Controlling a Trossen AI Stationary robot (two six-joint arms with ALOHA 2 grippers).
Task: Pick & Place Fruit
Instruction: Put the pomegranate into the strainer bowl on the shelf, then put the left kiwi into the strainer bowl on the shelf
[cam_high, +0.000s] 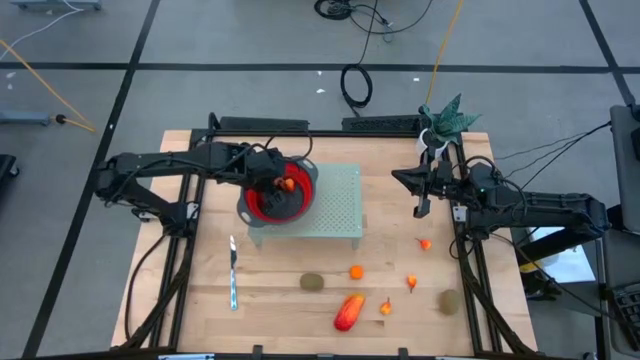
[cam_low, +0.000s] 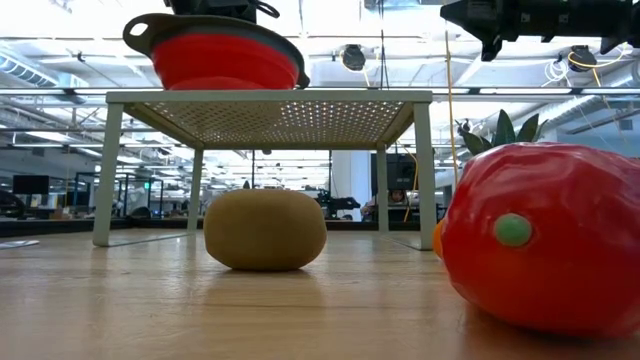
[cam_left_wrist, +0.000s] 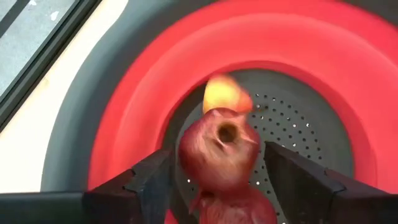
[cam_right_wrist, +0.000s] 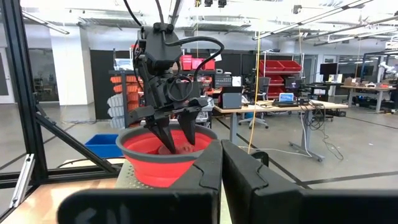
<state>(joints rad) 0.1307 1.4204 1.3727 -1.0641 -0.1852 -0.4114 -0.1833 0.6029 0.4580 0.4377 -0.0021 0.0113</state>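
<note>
My left gripper (cam_high: 275, 185) hangs over the red bowl (cam_high: 262, 208), which stands on a pale perforated stand (cam_high: 340, 200). Its fingers are open and reach down into the bowl (cam_right_wrist: 146, 155). A dark-red round fruit (cam_left_wrist: 217, 149) sits between them, above another dark-red fruit (cam_left_wrist: 239, 208) and a yellow-orange piece (cam_left_wrist: 225, 93) on the bowl's bottom. My right gripper (cam_high: 420, 208) is shut and hovers beside the stand's right edge, holding nothing. Two brown-green ovals (cam_high: 312, 282) (cam_high: 448, 300), the elongated red-orange piece (cam_high: 348, 312) and small orange pieces (cam_high: 356, 271) lie on the table. My left gripper comes from above, pointing down into the bowl, with the dark-red fruit (cam_left_wrist: 205, 162) between its open fingers. A gap shows beside one finger (cam_left_wrist: 292, 177). Whether the other finger (cam_left_wrist: 152, 183) touches the fruit, I cannot tell.
A slim silver knife (cam_high: 233, 272) lies on the table near the stand's left front leg. A green leafy toy (cam_high: 448, 118) stands at the far right corner. The near half of the table holds the scattered fruit, and metal frame rails run along both table sides.
</note>
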